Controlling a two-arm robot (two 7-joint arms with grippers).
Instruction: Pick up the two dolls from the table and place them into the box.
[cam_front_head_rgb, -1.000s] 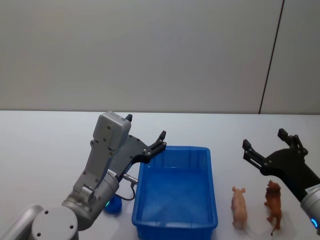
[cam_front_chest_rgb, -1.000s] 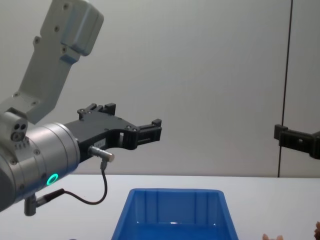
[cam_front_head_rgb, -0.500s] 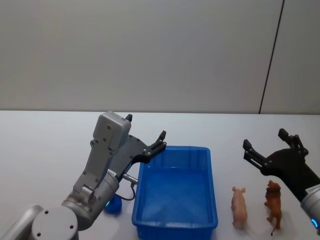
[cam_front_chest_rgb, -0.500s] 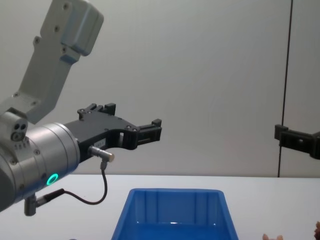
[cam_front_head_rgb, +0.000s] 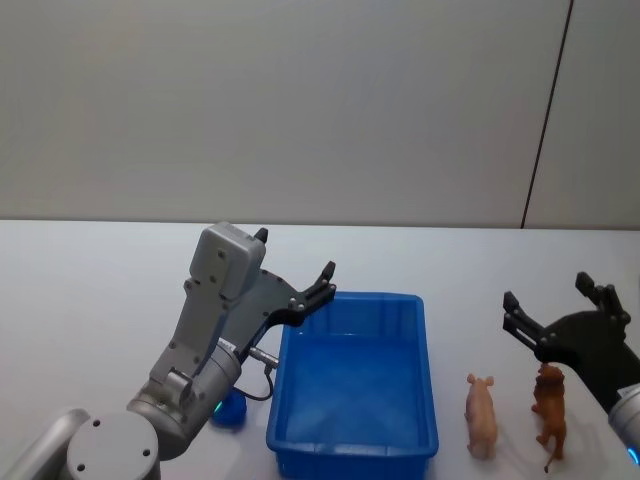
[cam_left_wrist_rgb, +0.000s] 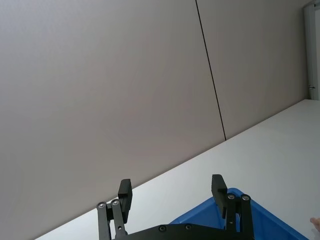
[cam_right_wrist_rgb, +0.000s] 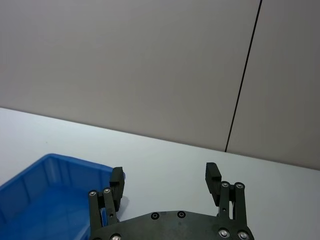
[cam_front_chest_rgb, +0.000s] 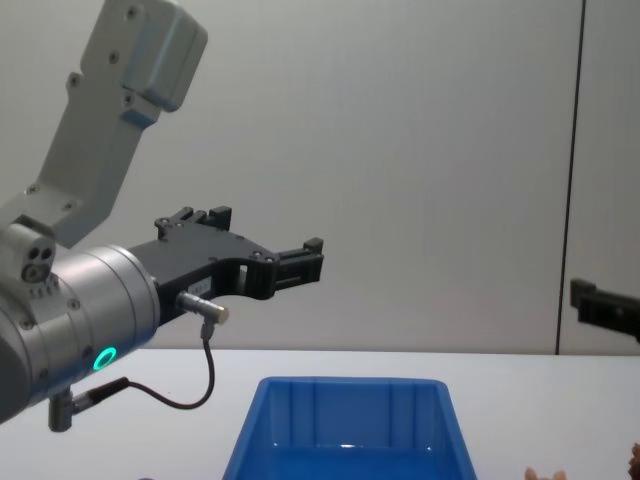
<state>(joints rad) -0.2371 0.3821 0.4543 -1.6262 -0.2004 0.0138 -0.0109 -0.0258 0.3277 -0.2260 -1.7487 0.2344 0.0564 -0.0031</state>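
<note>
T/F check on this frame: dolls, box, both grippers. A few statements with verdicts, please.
1. The pink pig and the brown doll both stand on the table, on the robot's right of the box. True.
2. The left gripper and the right gripper both have open jaws. True.
3. One doll already lies in the box. False: the box is empty.
4. The right gripper holds the brown doll. False: nothing sits between its jaws; it is in the air near the brown doll.
5. The left gripper is down inside the box. False: it is raised, near the box's far left corner.
</note>
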